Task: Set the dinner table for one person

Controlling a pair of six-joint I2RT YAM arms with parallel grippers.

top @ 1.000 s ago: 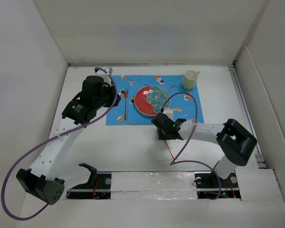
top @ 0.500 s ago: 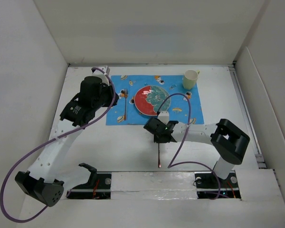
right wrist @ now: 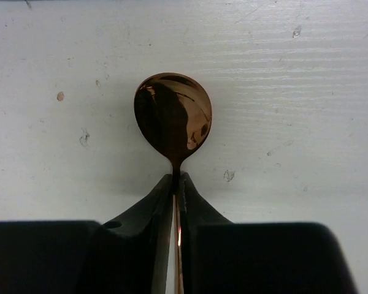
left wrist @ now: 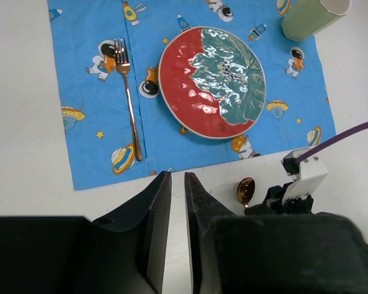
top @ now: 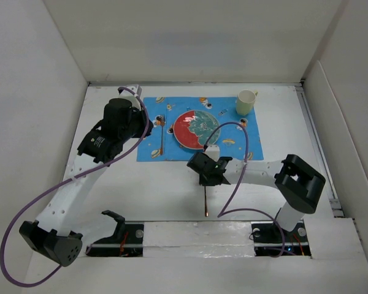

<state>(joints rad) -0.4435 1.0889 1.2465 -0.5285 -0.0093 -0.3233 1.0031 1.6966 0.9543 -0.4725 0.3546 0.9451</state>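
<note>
- Right gripper (right wrist: 176, 179) clenched on the spoon (right wrist: 173, 116) at its thin neck; handle trailing back toward the bases
- Left gripper (left wrist: 172, 184) nearly closed, empty
- Dinner table (top: 165, 190) just beneath the spoon; placemat (top: 148, 147) close ahead, bearing the plate (top: 193, 128) and fork (left wrist: 127, 104)
- Risk, as I judge it: so narrow a pinch may let the spoon swivel or slip; a low carry could snag and rumple the placemat's edge

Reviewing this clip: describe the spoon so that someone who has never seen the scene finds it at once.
Find the blue placemat on the white dinner table. Just off its near edge, in line with the red-and-green plate, the right gripper pinches the spoon by its neck. Unlike the matching copper fork, it is off the mat and has a round bowl.
</note>
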